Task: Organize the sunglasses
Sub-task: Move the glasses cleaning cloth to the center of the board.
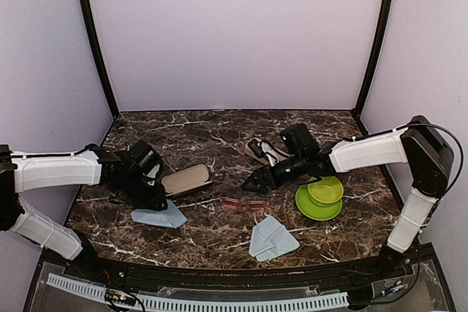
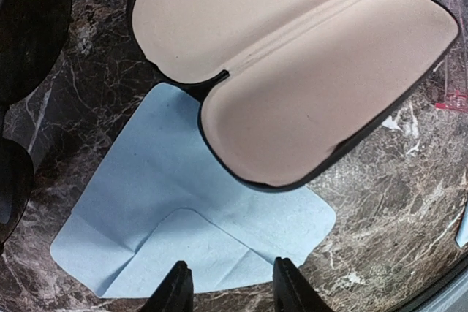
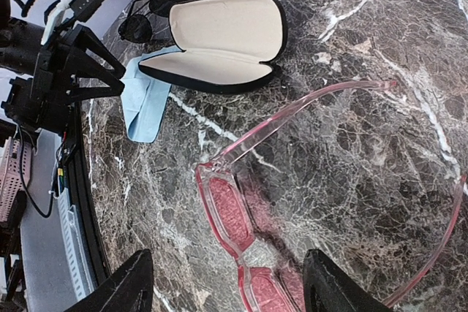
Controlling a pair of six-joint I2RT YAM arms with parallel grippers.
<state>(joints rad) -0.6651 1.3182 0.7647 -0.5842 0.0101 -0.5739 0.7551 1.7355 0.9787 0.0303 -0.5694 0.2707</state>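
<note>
Here the open black case (image 2: pixel 292 71) lies on the marble table (image 1: pixel 205 133) with its beige lining facing up, and it serves as the marker for everything else. The black sunglasses (image 3: pixel 153 12) sit just beside the case's left end, on the left arm's side; from the top camera that arm hides them. The pink sunglasses (image 3: pixel 234 217) lie to the right of the case and nearer the front edge, apart from it, with their temples unfolded and resting flat on the table.

A light blue cloth (image 2: pixel 183 217) lies flat in front of the case, its far part tucked under the case's front edge. The left gripper (image 2: pixel 232 290) hovers over the near edge of that cloth, in front of the case, its fingers apart with nothing between them. The right gripper (image 3: pixel 227 290) hangs to the right of the case, directly above the pink sunglasses, jaws spread wide and released, one finger either side of the frame without touching it

A second blue cloth (image 1: pixel 272 239) lies well to the right of the case, near the front, and green plates (image 1: pixel 322 199) stand farther right
</note>
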